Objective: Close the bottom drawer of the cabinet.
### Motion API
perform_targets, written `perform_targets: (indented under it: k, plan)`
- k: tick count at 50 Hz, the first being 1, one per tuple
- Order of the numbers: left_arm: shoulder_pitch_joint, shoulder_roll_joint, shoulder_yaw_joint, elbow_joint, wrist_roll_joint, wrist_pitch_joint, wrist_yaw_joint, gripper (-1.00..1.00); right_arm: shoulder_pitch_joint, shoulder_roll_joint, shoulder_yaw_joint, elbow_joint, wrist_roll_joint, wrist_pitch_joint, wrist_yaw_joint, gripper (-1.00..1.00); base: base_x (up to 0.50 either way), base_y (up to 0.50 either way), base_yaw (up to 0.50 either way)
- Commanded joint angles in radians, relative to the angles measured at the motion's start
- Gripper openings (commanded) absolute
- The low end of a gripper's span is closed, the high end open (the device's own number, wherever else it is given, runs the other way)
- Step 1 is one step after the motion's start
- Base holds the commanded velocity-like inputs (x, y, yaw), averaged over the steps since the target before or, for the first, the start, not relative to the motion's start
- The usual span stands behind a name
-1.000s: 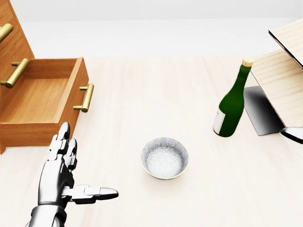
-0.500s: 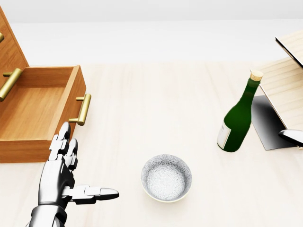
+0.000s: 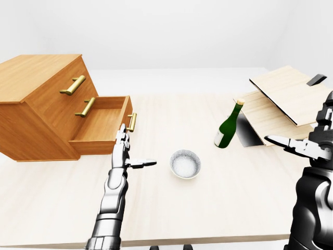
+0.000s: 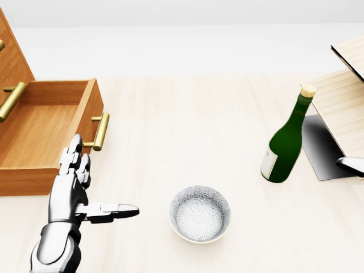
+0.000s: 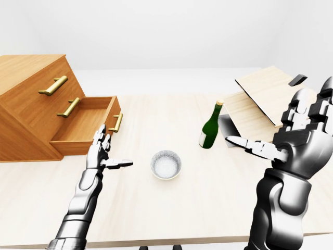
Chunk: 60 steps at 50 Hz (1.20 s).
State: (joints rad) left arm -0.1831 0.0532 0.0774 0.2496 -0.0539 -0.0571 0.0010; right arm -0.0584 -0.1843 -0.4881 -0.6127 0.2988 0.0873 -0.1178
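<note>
We see the cabinet (image 3: 39,107) at the left of the left-eye view on a pale wooden table (image 3: 171,208), with its bottom drawer (image 3: 101,126) pulled well out toward the table's middle. The drawer's front panel, with its brass handle (image 4: 100,132), ends just beside our left hand (image 4: 71,190), and bare tabletop lies to the right of that panel. Farther right sit a white bowl (image 4: 200,214) and, well beyond it, a green bottle (image 4: 286,139) standing upright near a stack of leaning boards (image 3: 278,104). Between drawer front and bowl we find clear tabletop.

Our left hand hovers at the drawer's near corner, fingers stretched upward in the head view and close together, thumb pointing right toward the bowl, gripping nothing. We cannot tell whether the fingertips touch the wood. Our right hand (image 5: 299,133) is raised at the right edge of the right-eye view, fingers splayed and empty, well away from the cabinet.
</note>
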Motion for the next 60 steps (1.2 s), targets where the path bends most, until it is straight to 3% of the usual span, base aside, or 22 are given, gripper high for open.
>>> perform_targets:
  k: [1, 5, 23, 39, 60]
  plan:
    - [-0.146, 0.031, 0.017, 0.187, -0.004, -0.03, 0.022, 1.0, -0.003, -0.002, 0.0, -0.016, 0.002, 0.0, 0.001, 1.0, 0.0, 0.0, 0.0]
    - [-0.292, 0.056, 0.022, 0.436, 0.018, -0.03, 0.045, 1.0, -0.002, -0.002, -0.006, -0.01, 0.004, 0.0, 0.005, 1.0, 0.0, 0.0, 0.0]
    - [-0.518, 0.092, 0.03, 0.822, 0.02, -0.03, 0.054, 1.0, 0.001, 0.002, 0.002, 0.007, -0.005, 0.0, 0.009, 1.0, 0.0, 0.0, 0.0]
    - [-0.525, 0.098, 0.034, 0.877, 0.02, -0.03, 0.062, 1.0, 0.004, 0.006, 0.011, 0.018, -0.018, 0.0, 0.013, 1.0, 0.0, 0.0, 0.0]
    - [-0.549, 0.16, 0.074, 0.918, -0.041, -0.03, 0.089, 1.0, 0.004, 0.008, 0.015, 0.025, -0.027, 0.0, 0.015, 1.0, 0.0, 0.0, 0.0]
